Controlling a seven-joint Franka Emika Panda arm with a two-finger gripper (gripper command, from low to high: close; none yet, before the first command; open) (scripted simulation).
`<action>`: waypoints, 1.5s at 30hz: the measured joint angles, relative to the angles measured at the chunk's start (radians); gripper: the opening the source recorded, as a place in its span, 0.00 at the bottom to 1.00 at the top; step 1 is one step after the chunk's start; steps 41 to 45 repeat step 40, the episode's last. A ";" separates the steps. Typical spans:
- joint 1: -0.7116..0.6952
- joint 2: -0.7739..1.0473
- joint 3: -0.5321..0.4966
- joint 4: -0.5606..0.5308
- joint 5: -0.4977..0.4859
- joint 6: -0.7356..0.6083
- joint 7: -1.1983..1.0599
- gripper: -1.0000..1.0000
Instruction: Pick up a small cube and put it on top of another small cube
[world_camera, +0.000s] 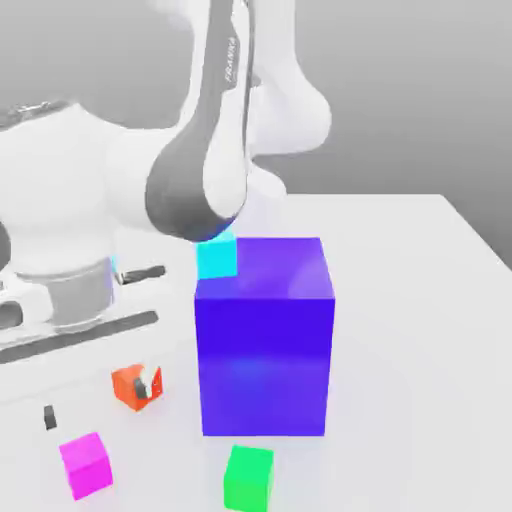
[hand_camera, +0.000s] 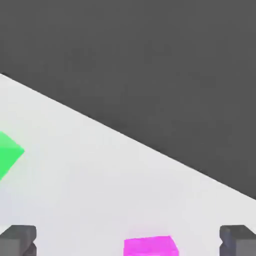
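The hand (hand_camera: 128, 241) is released, its grey, blocky fingertips (hand_camera: 17, 240) spread wide with nothing gripped. In the hand view a smooth magenta cube (world_camera: 86, 465) lies between the line of the two tips, untouched. All the small cubes are plain, flat-coloured and sharp-edged. The magenta one sits on the matte white bench (world_camera: 420, 400), near the orange-red cube (world_camera: 125, 388), which is partly hidden by a dark and white piece. The glossy blue-violet box (world_camera: 264, 365) stands upright, the green cube (world_camera: 248, 480) in front of it. A cyan cube (world_camera: 216, 256) overlaps the box's top left edge; whether it rests there I cannot tell.
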 joint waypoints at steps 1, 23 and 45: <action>-0.011 0.029 -0.004 -0.005 -0.011 0.016 -0.024 0.50; 0.069 0.013 0.003 -0.035 -0.080 0.009 0.075 0.00; 0.242 0.030 0.137 -0.090 -0.119 0.105 0.339 1.00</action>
